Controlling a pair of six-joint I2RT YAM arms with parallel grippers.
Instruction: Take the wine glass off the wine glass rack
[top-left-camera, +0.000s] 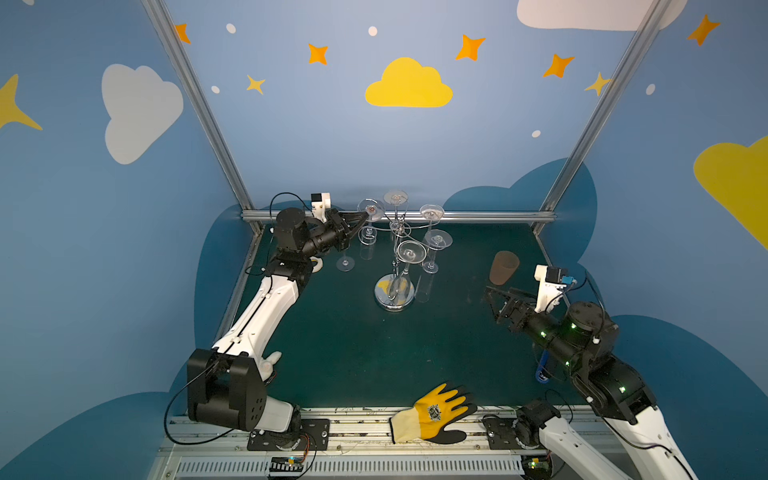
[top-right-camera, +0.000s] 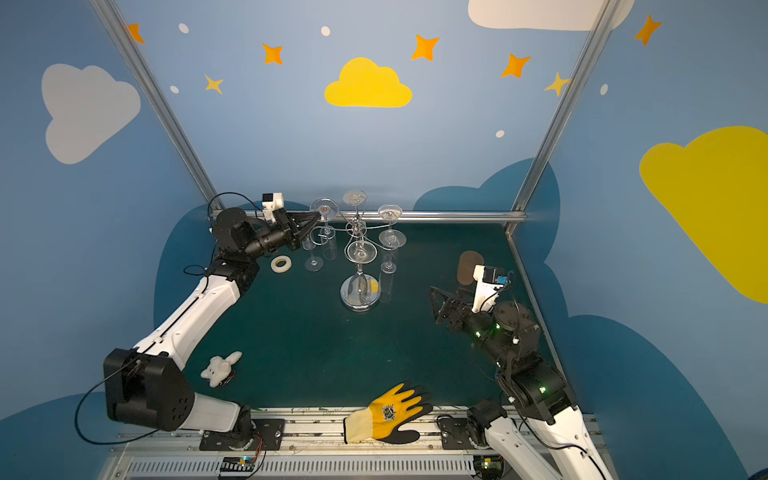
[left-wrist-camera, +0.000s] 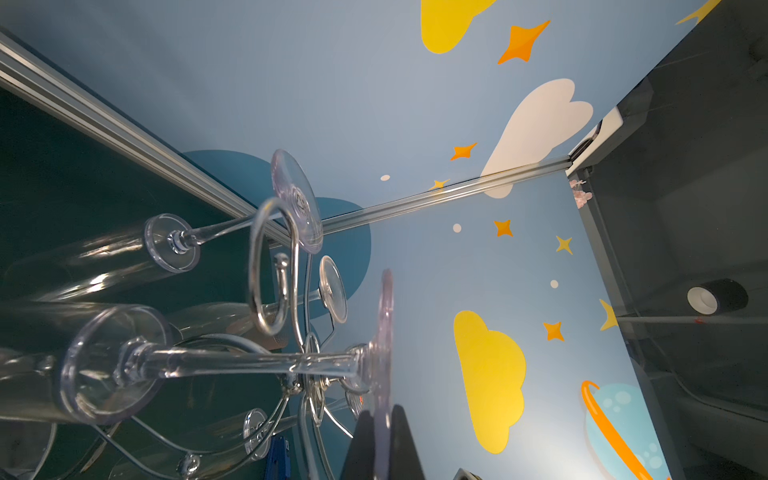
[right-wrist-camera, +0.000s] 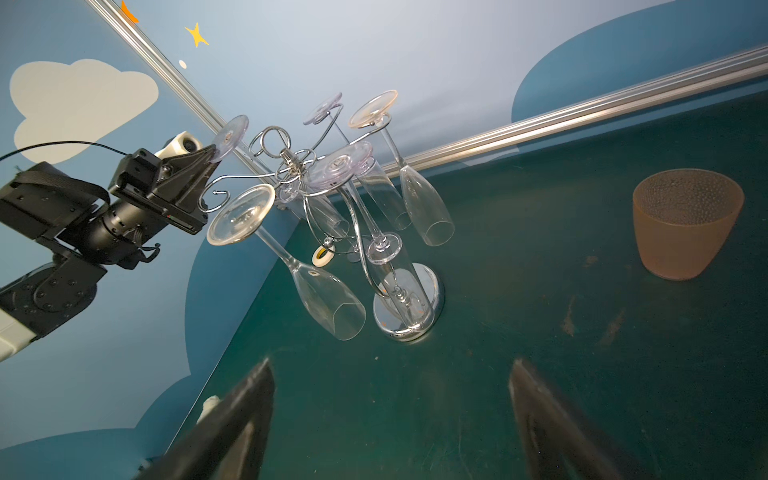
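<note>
Clamping the far-left glass (top-left-camera: 374, 207) by its foot, the left pincer (top-left-camera: 367, 213) is reaching in from the left. The glass is hanging bowl-down, stem upright, by the rack (top-left-camera: 405, 301). The right pincer (right-wrist-camera: 391, 362) is hovering open, well apart.

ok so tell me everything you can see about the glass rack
The rack is shiny chrome wire: a round mirrored base, a thin central pole and curled arms at the top. It stands upright on the dark green table, toward the back middle. Five clear glasses hang upside down from its arms by their feet. The left gripper is shut on the foot of the leftmost glass.
</note>
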